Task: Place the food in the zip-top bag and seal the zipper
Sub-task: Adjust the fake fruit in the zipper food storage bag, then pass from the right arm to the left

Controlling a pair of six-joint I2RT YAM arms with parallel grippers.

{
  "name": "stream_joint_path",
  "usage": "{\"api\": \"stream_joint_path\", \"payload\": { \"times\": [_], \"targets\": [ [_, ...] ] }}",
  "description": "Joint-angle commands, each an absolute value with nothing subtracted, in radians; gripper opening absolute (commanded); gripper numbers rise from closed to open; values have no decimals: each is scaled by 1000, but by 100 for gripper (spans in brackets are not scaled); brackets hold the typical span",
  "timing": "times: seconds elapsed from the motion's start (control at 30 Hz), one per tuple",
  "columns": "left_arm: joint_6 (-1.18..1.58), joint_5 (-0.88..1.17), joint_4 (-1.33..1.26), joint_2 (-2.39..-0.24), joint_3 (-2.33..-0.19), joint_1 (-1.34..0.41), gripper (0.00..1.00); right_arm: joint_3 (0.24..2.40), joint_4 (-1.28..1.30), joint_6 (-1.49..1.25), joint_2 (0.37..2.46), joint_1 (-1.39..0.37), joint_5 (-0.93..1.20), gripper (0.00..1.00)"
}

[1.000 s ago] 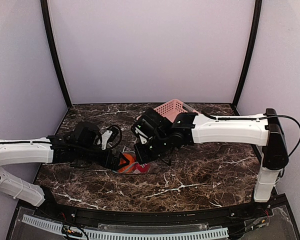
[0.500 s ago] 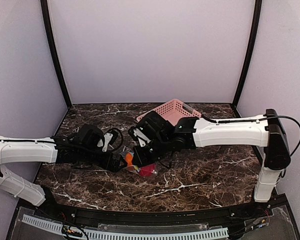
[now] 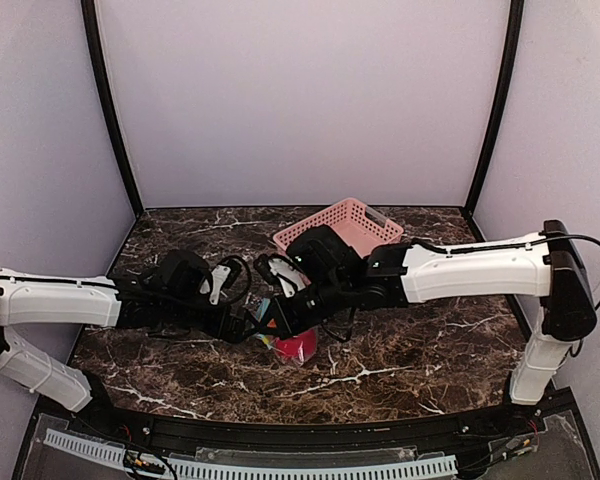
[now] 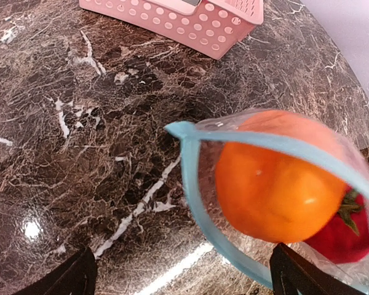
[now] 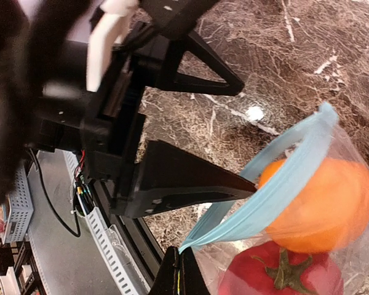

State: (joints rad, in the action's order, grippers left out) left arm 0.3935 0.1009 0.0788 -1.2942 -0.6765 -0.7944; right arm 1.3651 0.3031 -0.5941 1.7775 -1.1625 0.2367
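The right fingers (image 5: 177, 275) are clamping one end of the zipper (image 4: 194, 190), holding the zip-top bag (image 4: 350, 270), with the orange food (image 4: 277, 190) and red food (image 4: 344, 239) inside, over the counter (image 4: 80, 123), while the left fingers (image 4: 67, 279) are gaping empty, directly facing its open mouth, the strip running crosswise between them.

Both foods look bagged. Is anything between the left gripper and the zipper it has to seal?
Nothing visible. The open left gripper faces the zipper with only open space between. The orange food sits right at the gaping mouth, though, beside the red food, and may hinder closing. The right gripper pinches the zipper's end.
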Motion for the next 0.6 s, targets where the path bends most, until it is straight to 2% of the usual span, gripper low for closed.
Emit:
{"api": "stream_joint_path", "payload": {
  "times": [0.0,0.17,0.33,0.4,0.57],
  "targets": [
    [423,120,25,-1321,-650,-793,99,1341,174,-558,1737,-1168,329,0],
    [457,128,-34,-1331,-636,-793,99,1321,159,-556,1730,-1169,317,0],
    [531,77,28,-1276,-621,-791,98,1332,260,-571,1740,-1168,179,0],
    [576,65,41,-1228,-591,-784,95,1329,284,-583,1752,-1168,139,0],
    [690,82,34,-1098,-518,-774,79,1318,297,-606,1779,-1170,111,0]
  ]
}}
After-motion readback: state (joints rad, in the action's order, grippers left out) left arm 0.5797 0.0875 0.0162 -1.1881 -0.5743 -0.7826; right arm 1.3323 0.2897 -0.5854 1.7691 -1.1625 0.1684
